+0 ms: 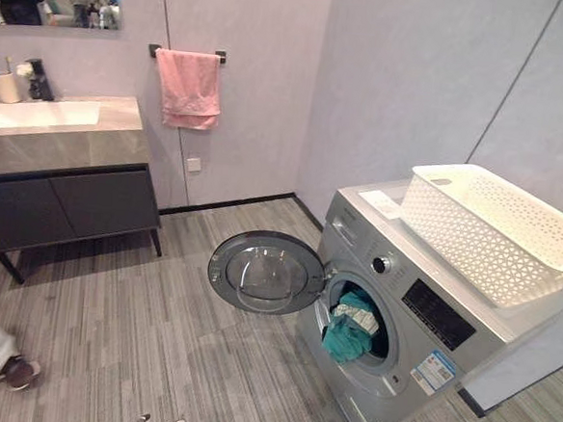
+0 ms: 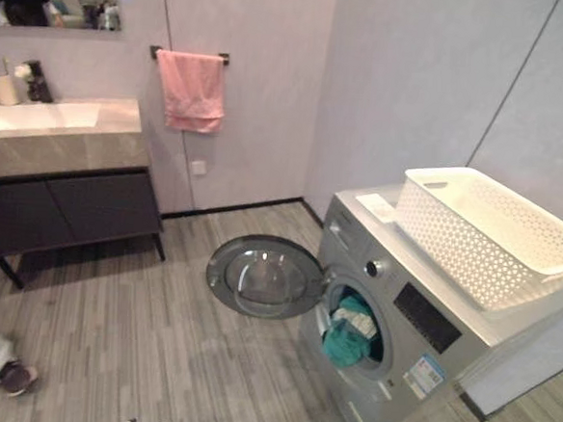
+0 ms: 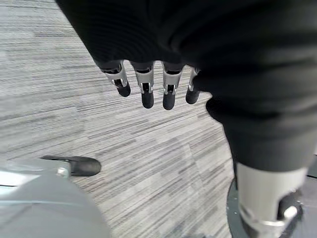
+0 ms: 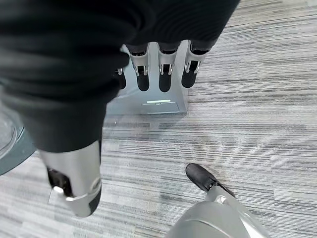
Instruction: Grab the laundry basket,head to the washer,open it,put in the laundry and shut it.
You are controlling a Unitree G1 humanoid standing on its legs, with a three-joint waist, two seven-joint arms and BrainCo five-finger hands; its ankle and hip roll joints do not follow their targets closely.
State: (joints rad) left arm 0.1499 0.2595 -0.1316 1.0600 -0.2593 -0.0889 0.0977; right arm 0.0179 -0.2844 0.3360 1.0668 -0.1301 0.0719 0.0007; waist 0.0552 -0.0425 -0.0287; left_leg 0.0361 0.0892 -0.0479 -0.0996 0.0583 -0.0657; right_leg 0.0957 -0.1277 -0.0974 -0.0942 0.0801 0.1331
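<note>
The white laundry basket (image 1: pixel 497 231) is sitting on top of the silver washer (image 1: pixel 404 326), lying across the machine's top towards its back right corner and set slightly back from the front edge. The washer's round door (image 1: pixel 266 272) is hanging wide open, swung out to the left over the grey plank floor (image 1: pixel 138 327). Teal and white laundry (image 1: pixel 351 327) is bulging out of the drum opening, partly spilling over its lower rim.

The left hand (image 3: pixel 148 82) is hanging above the floor with its fingers straight and relaxed, holding nothing. The right hand (image 4: pixel 163 69) is hanging the same way, fingers loose and empty, with the washer's base beyond its fingertips.

A pink towel (image 1: pixel 189 89) is hanging from a rail on the far wall. To its left a dark vanity with a sink (image 1: pixel 59 147) is standing against the wall. A person's shoe (image 1: pixel 17 373) is showing at the left edge of the floor.
</note>
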